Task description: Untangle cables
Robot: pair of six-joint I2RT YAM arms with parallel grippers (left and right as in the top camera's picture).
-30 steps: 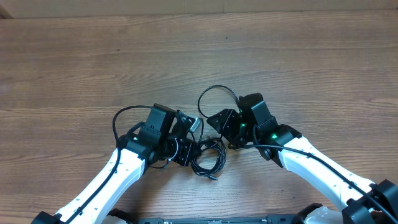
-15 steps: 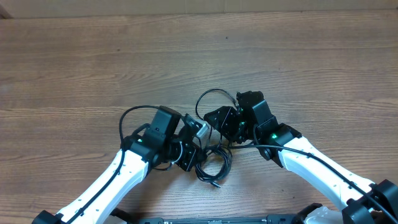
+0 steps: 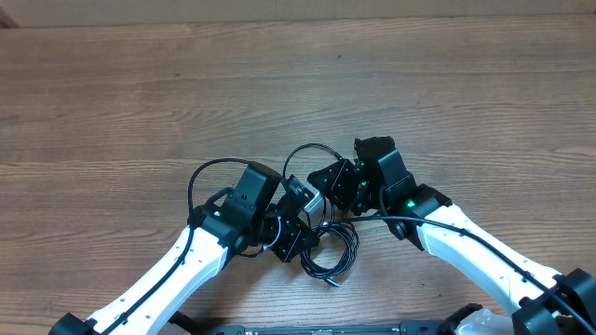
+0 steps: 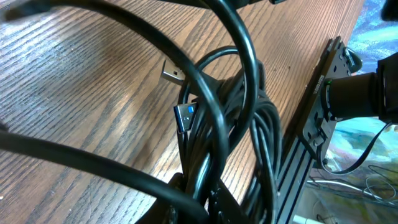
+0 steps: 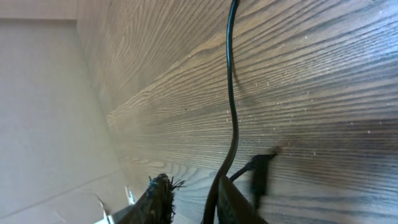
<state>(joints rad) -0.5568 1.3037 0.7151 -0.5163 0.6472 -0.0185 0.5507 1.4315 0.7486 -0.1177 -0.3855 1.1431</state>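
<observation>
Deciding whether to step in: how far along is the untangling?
Nothing looks finished. The cables sit bunched in one coil, strands crossing over each other in the left wrist view. In hand: the left gripper and right gripper meet just above the coil, with one strand arching between them; whether either is clamped is unclear. Remaining: pulling the cords apart into separate loops.

Robot lab bench.
I see a wood-grain table (image 3: 140, 93), a black metal rail (image 4: 317, 118) along its edge, a bare wall (image 5: 37, 93).
</observation>
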